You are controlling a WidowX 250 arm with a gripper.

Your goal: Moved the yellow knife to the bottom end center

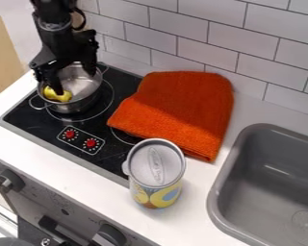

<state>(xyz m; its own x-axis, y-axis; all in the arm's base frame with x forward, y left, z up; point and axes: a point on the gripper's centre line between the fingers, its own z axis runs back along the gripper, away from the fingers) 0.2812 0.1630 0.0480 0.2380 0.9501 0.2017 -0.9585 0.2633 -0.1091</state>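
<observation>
The black gripper [74, 82] hangs down over the metal pot [84, 102] at the upper left, its two fingers spread apart. One finger reaches inside the pot beside a rounded yellow object [61, 96], and the other is near the pot's back right rim. The yellow object lies at the pot's left side, partly covered by the near finger. It does not look like a knife, and I cannot make out a knife shape anywhere.
An orange cloth [176, 108] lies folded across the stove's right side and the counter. A can [157, 175] with a pale lid stands upright at the stove's front right corner. The grey sink [237, 163] is at the right, and a tiled wall rises behind.
</observation>
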